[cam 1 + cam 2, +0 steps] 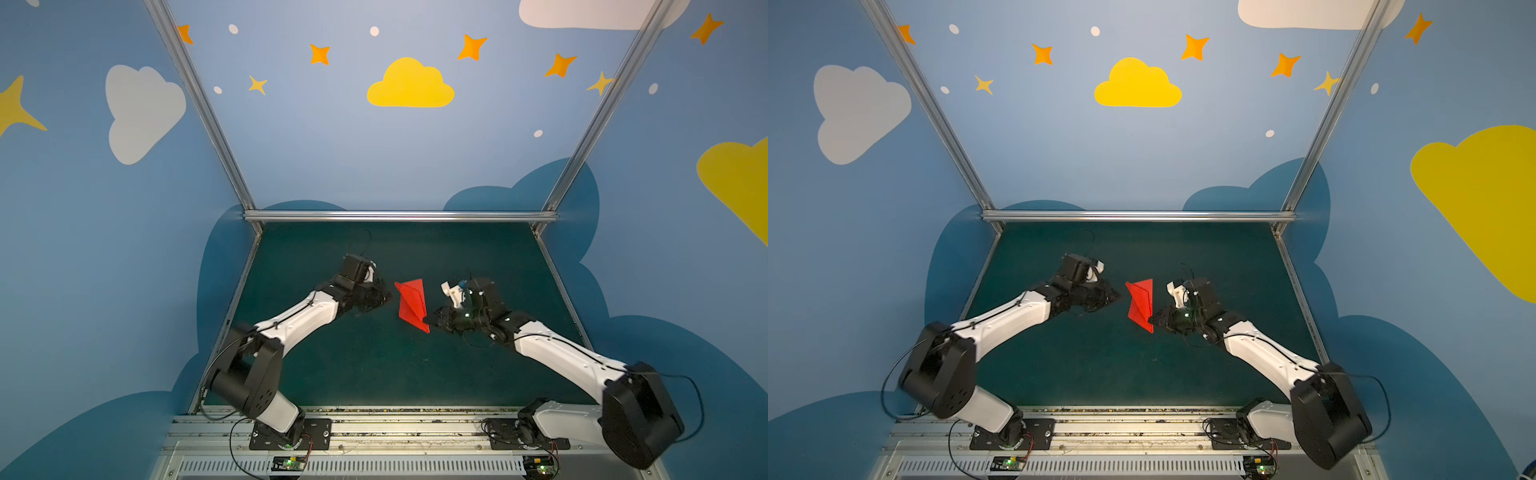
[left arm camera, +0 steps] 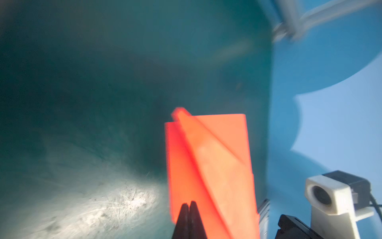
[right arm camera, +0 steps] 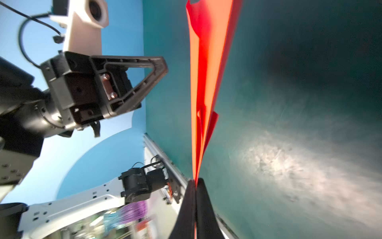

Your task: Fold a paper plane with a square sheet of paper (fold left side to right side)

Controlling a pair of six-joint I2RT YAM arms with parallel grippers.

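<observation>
The right hand point(image 1: 429, 321) pinches the paper plane point(image 1: 412, 303) by its near tip, probably to lift it off the surface point(image 1: 374, 365); the left hand point(image 1: 385, 296), pressed together, seems just clear.

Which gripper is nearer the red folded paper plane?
Right. The right gripper is shut on the near tip of the bright red folded paper plane; left gripper, shut, sits just off its left side, not touching.

The table point(image 1: 374, 374) has a dark green top, scuffed pale in patches point(image 2: 115, 204), with aluminium rails point(image 1: 399, 216) along its edges. The red paper plane point(image 1: 412, 305) stands over its middle; whether its lower tip touches it I can't tell.
</observation>
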